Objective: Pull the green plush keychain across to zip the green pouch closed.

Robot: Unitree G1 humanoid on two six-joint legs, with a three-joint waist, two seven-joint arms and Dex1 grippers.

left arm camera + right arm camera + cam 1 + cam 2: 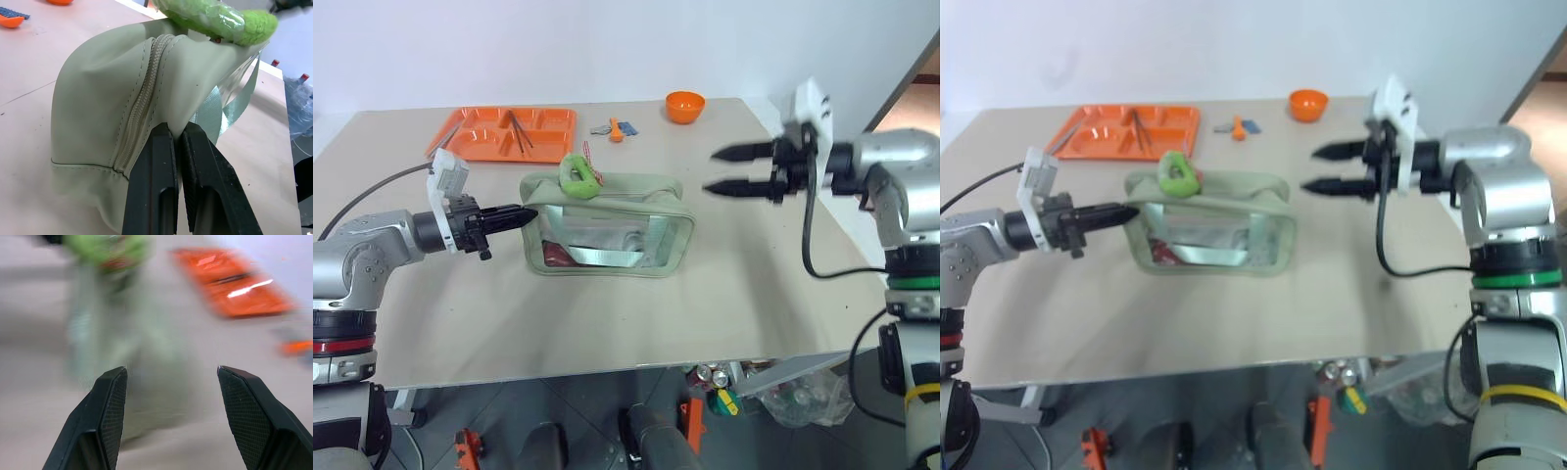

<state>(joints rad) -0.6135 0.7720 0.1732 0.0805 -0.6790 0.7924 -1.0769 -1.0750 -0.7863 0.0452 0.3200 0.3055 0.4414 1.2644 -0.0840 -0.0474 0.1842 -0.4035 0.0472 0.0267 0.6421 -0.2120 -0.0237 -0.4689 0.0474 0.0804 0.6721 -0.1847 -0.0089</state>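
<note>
**Pouch pinned at one end; pull-tab free, right pincer standing off**

The green pouch point(605, 227) sits on the counter point(705, 294), roughly mid-surface, window panel facing the robot. The left pincer point(524, 212) is clenched on the fabric at the pouch's left end, right beside the zipper line; the left wrist view shows both fingers point(154, 196) pressed together with the seam fold nipped between them. The green plush keychain point(578, 173) rests on top of the pouch near its left rear corner, its red-and-white cord just visible. Nothing grips it.

The right pincer point(739, 168) is released, jaws apart, held in the air to the right of the pouch and clear of it, pointing back toward it.

Assessment of the step in hand: the right pincer must take the keychain before any pull. Recommended practice: approach along the top of the pouch, close on the plush ring or its cord near the slider, and draw in line with the zipper rather than upward, so the pouch does not lift. The left grip should hold as the anchor; if it slips, the pouch will slide instead of zipping.

Elsewhere on the counter: an orange tray point(489, 137) and an orange bowl point(685, 106), well apart from the work.

No brand, label or legible writing found on any item.
</note>
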